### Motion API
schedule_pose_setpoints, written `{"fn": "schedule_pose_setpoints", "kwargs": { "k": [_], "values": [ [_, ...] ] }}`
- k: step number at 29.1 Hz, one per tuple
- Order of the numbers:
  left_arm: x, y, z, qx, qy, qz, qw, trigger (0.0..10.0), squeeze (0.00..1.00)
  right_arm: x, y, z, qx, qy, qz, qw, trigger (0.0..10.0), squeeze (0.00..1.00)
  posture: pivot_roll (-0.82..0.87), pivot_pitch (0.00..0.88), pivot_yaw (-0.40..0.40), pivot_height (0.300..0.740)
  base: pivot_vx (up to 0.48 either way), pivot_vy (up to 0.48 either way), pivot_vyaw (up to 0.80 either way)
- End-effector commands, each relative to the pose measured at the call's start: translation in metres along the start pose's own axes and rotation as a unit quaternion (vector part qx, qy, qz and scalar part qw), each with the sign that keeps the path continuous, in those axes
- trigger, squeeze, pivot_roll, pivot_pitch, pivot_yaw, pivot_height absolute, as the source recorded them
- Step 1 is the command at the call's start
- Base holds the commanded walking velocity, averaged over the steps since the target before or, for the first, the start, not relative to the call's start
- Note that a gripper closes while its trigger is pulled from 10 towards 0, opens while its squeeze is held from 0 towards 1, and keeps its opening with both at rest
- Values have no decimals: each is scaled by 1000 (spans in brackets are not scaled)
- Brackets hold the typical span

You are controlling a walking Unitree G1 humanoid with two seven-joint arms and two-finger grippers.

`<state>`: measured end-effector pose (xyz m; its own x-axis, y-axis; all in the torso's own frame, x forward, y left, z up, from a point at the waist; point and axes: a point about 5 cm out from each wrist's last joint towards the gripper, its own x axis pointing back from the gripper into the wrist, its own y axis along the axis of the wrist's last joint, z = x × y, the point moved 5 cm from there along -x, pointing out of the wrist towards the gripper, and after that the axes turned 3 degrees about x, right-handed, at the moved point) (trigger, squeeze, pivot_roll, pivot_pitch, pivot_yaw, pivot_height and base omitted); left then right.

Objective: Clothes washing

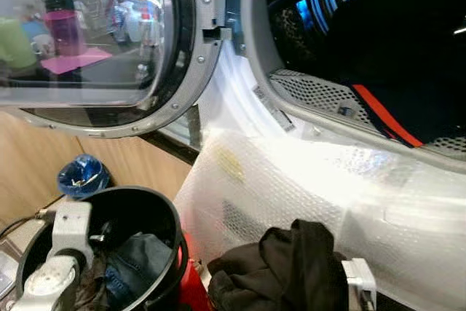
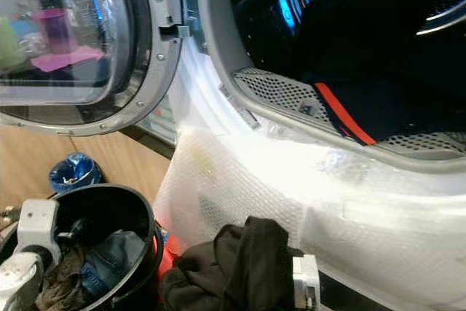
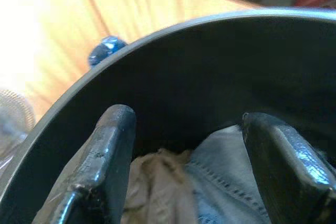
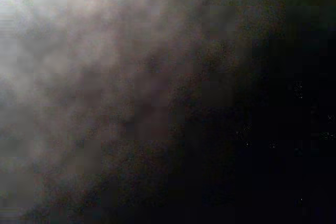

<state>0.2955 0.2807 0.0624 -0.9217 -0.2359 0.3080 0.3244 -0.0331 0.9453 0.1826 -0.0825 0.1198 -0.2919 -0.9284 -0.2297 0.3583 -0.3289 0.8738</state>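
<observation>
The left hand (image 3: 184, 145) hangs inside the mouth of a black bucket (image 1: 156, 205), its two black fingers (image 3: 107, 156) spread wide with nothing between them. Just below the fingertips lie a piece of blue denim (image 3: 223, 182) and, beside it, a tan cloth (image 3: 157, 192); both rest loose in the bucket. From the head camera the silver left wrist (image 1: 62, 253) covers the near rim, and the denim (image 1: 138, 264) shows past it.

Beyond the bucket from the left hand, in front of a wooden panel (image 1: 29, 172), sits a small blue crumpled object (image 1: 82, 175).

To the right of the left hand, a dark bundle of clothing (image 1: 287, 271) is draped over the right arm, whose white wrist housing (image 1: 360, 282) peeks out beside the cloth. The right wrist view is dark, blurred fabric pressed close to the lens, so I cannot tell whether the right hand is wide or closed.

Above and ahead of both hands stands the washing machine. Its round glass door (image 1: 95, 41) is swung open to the left, and its drum (image 1: 364, 41) gapes on the right. A dark garment with a red-orange stripe (image 1: 386, 118) lies inside on the perforated drum wall. Bubble wrap (image 1: 291, 180) covers the machine's front below the opening, just beyond the dark bundle.
</observation>
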Motion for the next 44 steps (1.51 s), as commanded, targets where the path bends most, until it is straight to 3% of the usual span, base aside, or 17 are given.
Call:
{"fn": "schedule_pose_setpoints", "kwargs": {
  "k": [1, 4, 10, 12, 15, 17, 18, 19, 21, 25, 26, 27, 28, 31, 34, 41, 44],
  "values": [
    [1, -6, 5, -13, 15, -8, 1000, 10000, 0, -9, 16, 10, 15, 27, -25, 999, 0, 0, 27, 0, 19, 740, 0, 0, 0],
    [2, -25, 5, -11, 21, 5, 1000, 10000, 0, -23, 44, 20, 33, 50, -75, 995, 0, 0, 26, 0, 19, 740, 0, 0, 0],
    [2, -37, -4, -18, 7, 3, 1000, 10000, 0, -37, 103, 34, 59, 86, -185, 977, 0, 0, 31, 0, 20, 740, 0, 0, 0],
    [3, -42, -7, -25, -1, 6, 1000, 10000, 0, -35, 143, 39, 72, 100, -263, 957, 0, 0, 35, 0, 20, 740, 0, 0, 0],
    [3, -47, -8, -17, -2, 8, 1000, 10000, 0, -31, 190, 47, 110, 119, -329, 930, 0, 0, 34, 0, 19, 740, 0, 0, 0],
    [2, -51, -12, -17, -9, 11, 1000, 10000, 0, -24, 231, 45, 164, 112, -368, 908, 0, 0, 38, 0, 25, 740, 0, 0, 0],
    [2, -51, -12, -17, -9, 11, 1000, 10000, 0, -24, 231, 45, 164, 112, -368, 908, 0, 0, 38, 0, 25, 740, 0, 0, 0],
    [1, -56, -14, -16, -11, 14, 1000, 10000, 0, -15, 260, 45, 194, 108, -399, 890, 0, 0, 32, 0, 29, 740, 0, 0, 0],
    [2, -59, -16, -5, -13, 19, 1000, 10000, 0, -3, 292, 44, 214, 93, -443, 866, 0, 0, 35, 0, 29, 740, 0, 0, 0],
    [2, -61, -19, -8, -17, 20, 1000, 10000, 0, 1, 321, 37, 227, 70, -468, 851, 0, 0, 32, 0, 34, 740, 0, 0, 0],
    [2, -63, -20, -10, -21, 21, 1000, 10000, 0, 0, 345, 31, 241, 56, -474, 845, 0, 0, 32, 0, 34, 740, 0, 0, 0],
    [2, -63, -20, -10, -21, 21, 1000, 10000, 0, 0, 345, 31, 241, 56, -474, 845, 0, 0, 32, 0, 34, 740, 0, 0, 0],
    [3, -66, -22, -10, -26, 23, 999, 10000, 0, -7, 370, 27, 254, 47, -474, 842, 0, 0, 32, 0, 33, 740, 0, 0, 0],
    [3, -66, -23, -8, -26, 23, 999, 10000, 0, -10, 382, 28, 254, 52, -483, 836, 0, 0, 31, 0, 33, 740, 0, 0, 0],
    [1, -68, -28, -2, -32, 24, 999, 10000, 0, -43, 418, 7, 252, -7, -462, 850, 0, 0, 26, 0, 32, 740, 0, 0, 0],
    [0, -68, -35, 1, -43, 24, 999, 10000, 0, -85, 443, -15, 213, -82, -441, 868, 0, 0, 22, 0, 27, 740, 0, 0, 0],
    [0, -69, -38, 0, -51, 27, 998, 10000, 0, -116, 444, -29, 198, -148, -402, 882, 0, 0, 18, 0, 28, 740, 0, 0, 0]
  ]
}}
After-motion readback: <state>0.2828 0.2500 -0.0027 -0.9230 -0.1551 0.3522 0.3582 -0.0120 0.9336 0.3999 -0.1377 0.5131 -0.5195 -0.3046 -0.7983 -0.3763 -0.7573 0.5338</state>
